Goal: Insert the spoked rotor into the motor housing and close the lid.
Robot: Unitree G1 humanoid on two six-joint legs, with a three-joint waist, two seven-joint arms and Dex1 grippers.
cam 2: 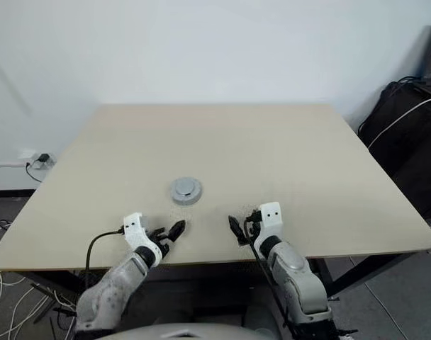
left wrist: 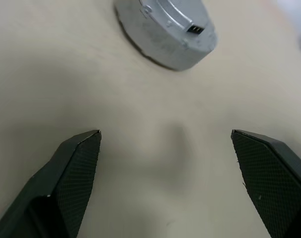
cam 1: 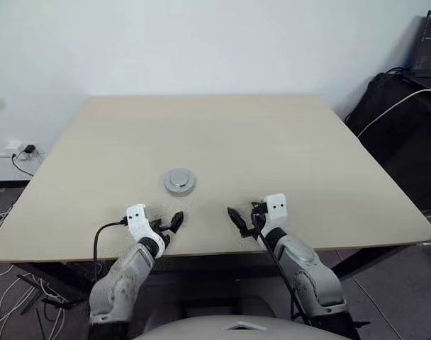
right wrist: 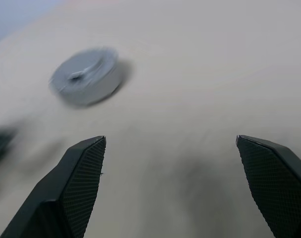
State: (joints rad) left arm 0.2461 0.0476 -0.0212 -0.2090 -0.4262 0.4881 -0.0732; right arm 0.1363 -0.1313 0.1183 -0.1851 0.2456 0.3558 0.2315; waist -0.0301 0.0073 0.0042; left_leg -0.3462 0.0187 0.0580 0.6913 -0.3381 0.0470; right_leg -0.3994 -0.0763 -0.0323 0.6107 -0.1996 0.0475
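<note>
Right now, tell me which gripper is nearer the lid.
Left, slightly. The left gripper sits just below the lid, nearly in line with it; the right gripper sits below and off to its right. Both are open, touching nothing.

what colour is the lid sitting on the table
Silvery-grey, smooth with a raised middle; the lid shows best in the left wrist view.

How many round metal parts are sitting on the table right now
1: a round silver lid lying mid-table, ahead of the open left gripper and right gripper. Parts beneath it would be hidden.
</note>
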